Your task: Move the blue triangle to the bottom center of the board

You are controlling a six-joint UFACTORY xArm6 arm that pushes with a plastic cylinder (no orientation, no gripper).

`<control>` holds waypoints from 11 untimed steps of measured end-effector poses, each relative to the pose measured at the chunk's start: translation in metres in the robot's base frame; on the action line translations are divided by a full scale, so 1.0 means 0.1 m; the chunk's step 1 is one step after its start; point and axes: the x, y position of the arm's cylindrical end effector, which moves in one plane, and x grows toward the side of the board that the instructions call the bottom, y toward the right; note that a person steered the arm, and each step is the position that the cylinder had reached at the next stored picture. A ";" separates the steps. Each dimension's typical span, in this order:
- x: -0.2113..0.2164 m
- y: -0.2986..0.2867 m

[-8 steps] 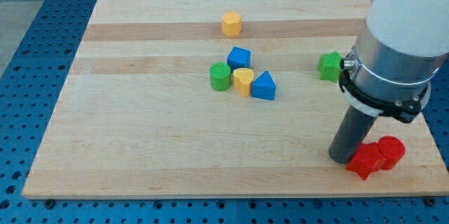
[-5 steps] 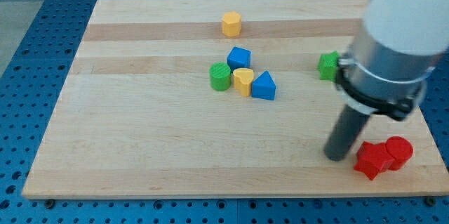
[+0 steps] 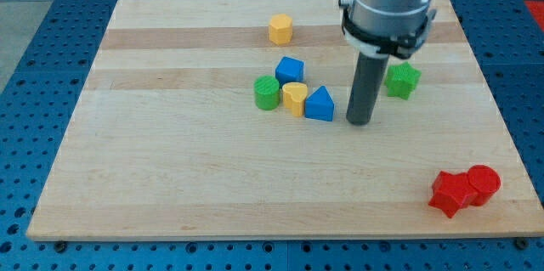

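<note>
The blue triangle (image 3: 320,104) lies near the board's middle, touching a yellow heart-like block (image 3: 294,98) on its left. My tip (image 3: 359,121) rests on the board just to the right of the blue triangle, a small gap apart. A blue cube-like block (image 3: 290,70) sits above the cluster and a green cylinder (image 3: 267,93) at its left.
A yellow hexagonal block (image 3: 280,29) sits near the view's top. A green star-like block (image 3: 401,79) lies right of the rod. A red star (image 3: 450,193) and red cylinder (image 3: 482,184) touch at the bottom right corner. The wooden board (image 3: 170,177) edges are all in view.
My tip has moved up and left from beside the red blocks to just right of the blue triangle. The red blocks shifted slightly right earlier. The cluster has not moved.
</note>
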 end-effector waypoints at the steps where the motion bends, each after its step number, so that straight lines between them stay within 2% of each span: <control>1: -0.18 -0.14; 4: -0.10 -1.11; 5: 0.14 -1.21; 7: 0.48 -1.09; 10: 0.42 -0.44; 11: 0.45 -0.54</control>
